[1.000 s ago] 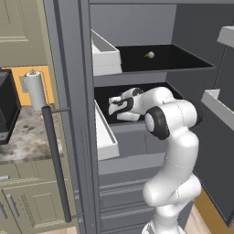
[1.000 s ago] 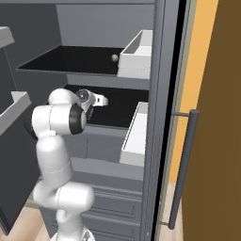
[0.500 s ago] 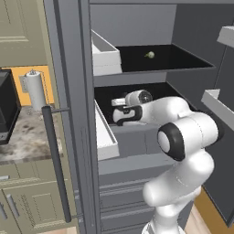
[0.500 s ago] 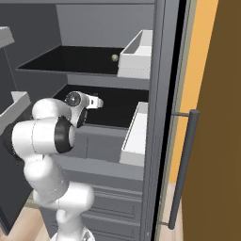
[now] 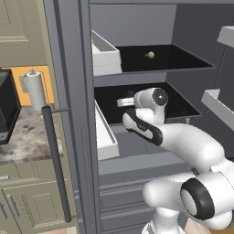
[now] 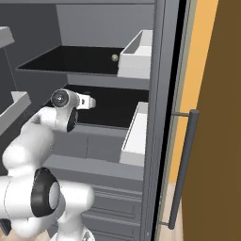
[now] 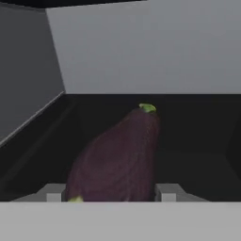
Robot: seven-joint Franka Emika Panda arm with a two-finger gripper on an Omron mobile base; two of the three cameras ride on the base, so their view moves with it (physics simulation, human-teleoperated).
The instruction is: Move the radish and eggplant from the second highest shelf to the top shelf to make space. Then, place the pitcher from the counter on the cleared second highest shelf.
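Note:
The dark purple eggplant (image 7: 117, 160) with its green tip pointing away sits between my fingertips, and my gripper (image 7: 110, 194) is shut on it just above the black second highest shelf (image 7: 197, 164). In the base views my hand (image 5: 124, 102) (image 6: 87, 101) reaches into that second highest shelf (image 5: 183, 106) (image 6: 113, 110). The small pale radish (image 5: 150, 55) (image 6: 114, 57) lies on the top shelf (image 5: 187, 61) (image 6: 66, 61). The pitcher is out of view. A corner of the speckled counter (image 5: 23, 137) shows at the left.
White door bins (image 5: 106, 57) (image 5: 106, 133) hang on the open door beside both shelves. The door's long dark handle (image 5: 55, 160) stands in front. A paper towel roll (image 5: 35, 89) and a black appliance (image 5: 7, 109) stand on the counter.
My forearm and elbow have swung down and toward the cameras while the hand stayed inside the second highest shelf. The jaws have kept the same width.

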